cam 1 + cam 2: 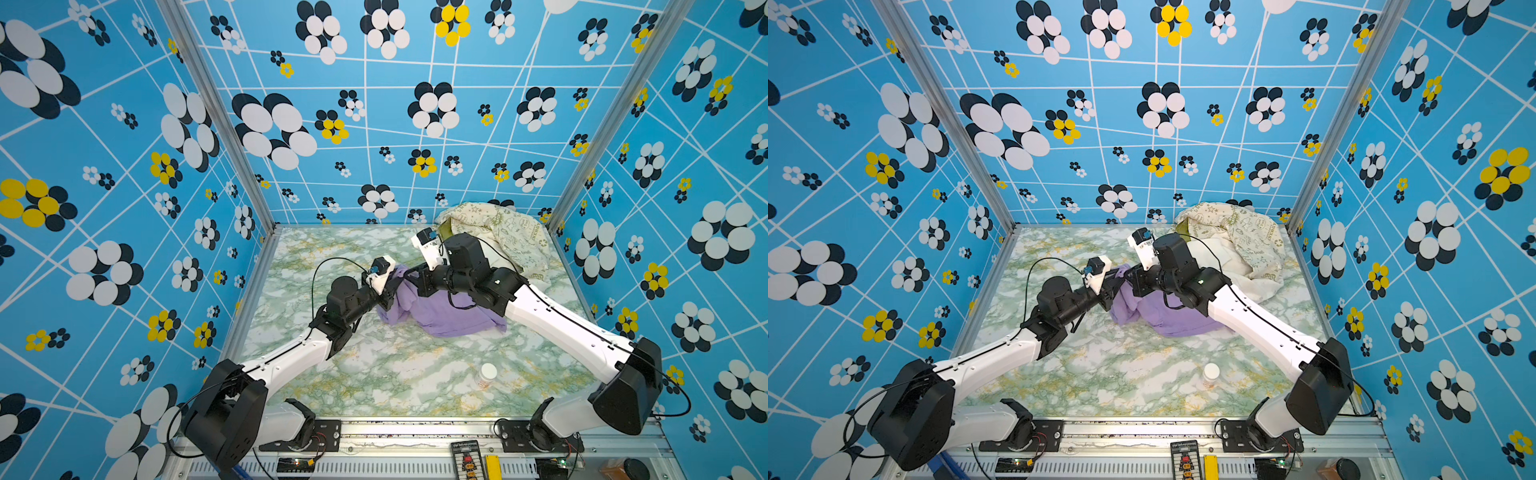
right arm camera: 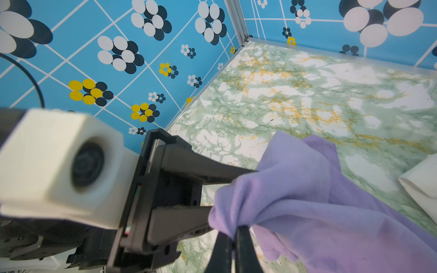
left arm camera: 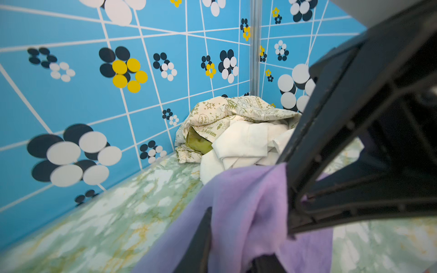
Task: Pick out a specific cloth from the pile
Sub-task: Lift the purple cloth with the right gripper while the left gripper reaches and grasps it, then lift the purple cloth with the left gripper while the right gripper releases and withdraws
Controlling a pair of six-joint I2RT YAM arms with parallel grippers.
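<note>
The lilac cloth lies crumpled mid-table, in front of the pile. Its left edge is lifted between both grippers. My right gripper is shut on a bunched fold of the cloth; in both top views it reaches in from the right. My left gripper faces it, closing on the same edge, with cloth draped over its fingers. The pile of cream and green-printed fabric sits in the back right corner.
A small white-capped bottle stands on the marbled table near the front right. Blue flowered walls close the table in on three sides. The two grippers nearly touch each other.
</note>
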